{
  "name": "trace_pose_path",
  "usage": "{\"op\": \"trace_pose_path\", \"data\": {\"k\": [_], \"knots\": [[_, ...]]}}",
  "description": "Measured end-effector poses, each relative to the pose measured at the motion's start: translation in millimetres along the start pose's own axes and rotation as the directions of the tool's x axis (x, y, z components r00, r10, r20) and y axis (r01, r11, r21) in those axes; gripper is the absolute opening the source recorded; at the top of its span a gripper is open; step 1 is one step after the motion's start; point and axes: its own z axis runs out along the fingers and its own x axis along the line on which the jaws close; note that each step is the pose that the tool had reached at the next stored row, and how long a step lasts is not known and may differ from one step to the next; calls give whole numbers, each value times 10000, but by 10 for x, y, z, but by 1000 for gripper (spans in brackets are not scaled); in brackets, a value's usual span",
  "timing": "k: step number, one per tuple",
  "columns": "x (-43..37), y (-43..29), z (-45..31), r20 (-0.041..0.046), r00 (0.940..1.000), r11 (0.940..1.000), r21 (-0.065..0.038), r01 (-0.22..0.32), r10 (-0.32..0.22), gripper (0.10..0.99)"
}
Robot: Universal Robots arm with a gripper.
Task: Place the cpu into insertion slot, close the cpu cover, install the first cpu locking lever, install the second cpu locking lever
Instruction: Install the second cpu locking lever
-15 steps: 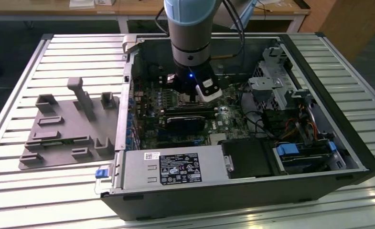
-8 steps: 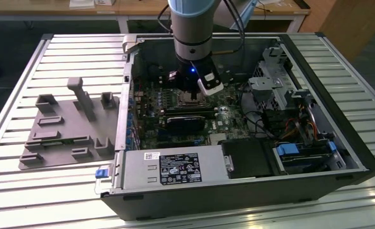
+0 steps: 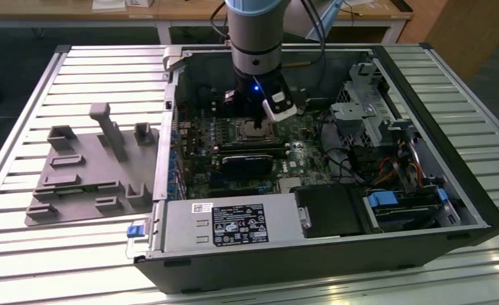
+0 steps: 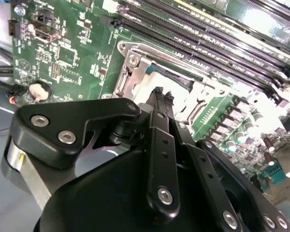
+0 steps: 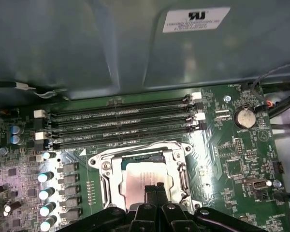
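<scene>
The cpu (image 5: 142, 173), a silver-grey square, lies in the insertion slot (image 3: 251, 131) on the green motherboard. The cpu cover (image 5: 117, 164), a thin silver frame, lies flat around it, and the chip's top shows through the cut-out. My gripper (image 5: 155, 187) hangs just above the near edge of the cpu, its black fingers pressed together with nothing between them. In the second wrist view the gripper (image 4: 159, 93) points at the cover (image 4: 130, 70), with the chip bright beyond the tips. In the exterior view the gripper (image 3: 252, 121) reaches down inside the open computer case.
Long black memory slots (image 5: 121, 123) run just beyond the socket, and a coin battery (image 5: 244, 117) sits to one side. A black card (image 3: 247, 164), the power supply (image 3: 232, 225) and a drive cage (image 3: 368, 108) crowd the case. A grey fixture (image 3: 88, 171) lies on the slatted table at the exterior view's left.
</scene>
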Motion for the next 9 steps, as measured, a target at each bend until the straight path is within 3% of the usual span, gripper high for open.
{"op": "trace_pose_path", "data": {"k": [3, 9], "knots": [[-3, 8, -42, 0, 10000, 10000, 2, -1, 1, 106], [-3, 8, -42, 0, 10000, 10000, 3, 0, 0, 106]]}}
